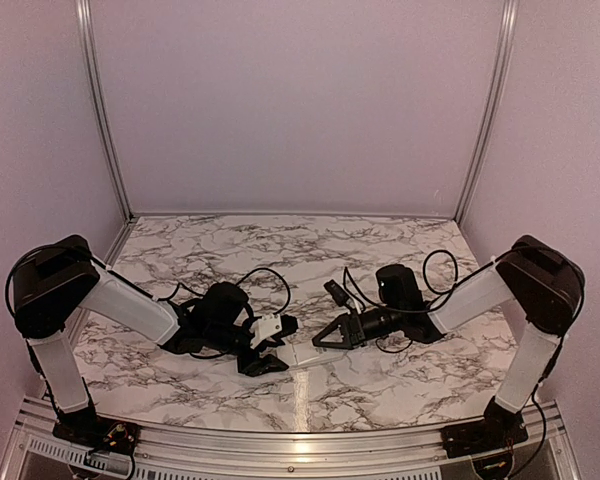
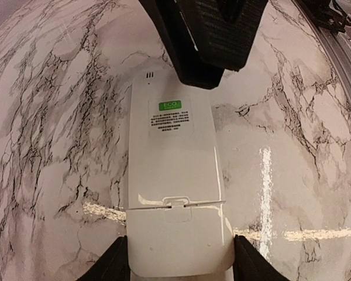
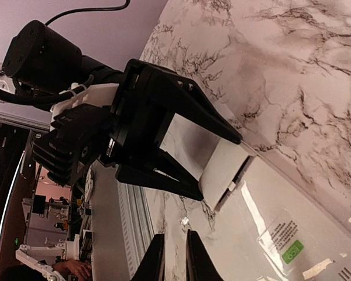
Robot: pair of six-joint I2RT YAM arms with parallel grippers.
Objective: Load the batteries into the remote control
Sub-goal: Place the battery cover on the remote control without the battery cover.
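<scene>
The remote control (image 2: 172,175) lies back up on the marble table, a green sticker on its plain white back. My left gripper (image 2: 180,263) is shut on its near end, one black finger on each side of the battery cover (image 2: 178,234), which sits slightly raised at its seam. In the top view the remote control (image 1: 302,353) lies between the left gripper (image 1: 283,345) and the right gripper (image 1: 318,340). The right gripper (image 3: 174,257) hovers over the remote control (image 3: 263,222), fingers almost together with nothing between them. The batteries are out of view.
Black cables (image 1: 270,280) loop above the table (image 1: 280,240) behind both wrists. An aluminium rail (image 1: 300,440) runs along the near edge, and plain walls close in the back and sides.
</scene>
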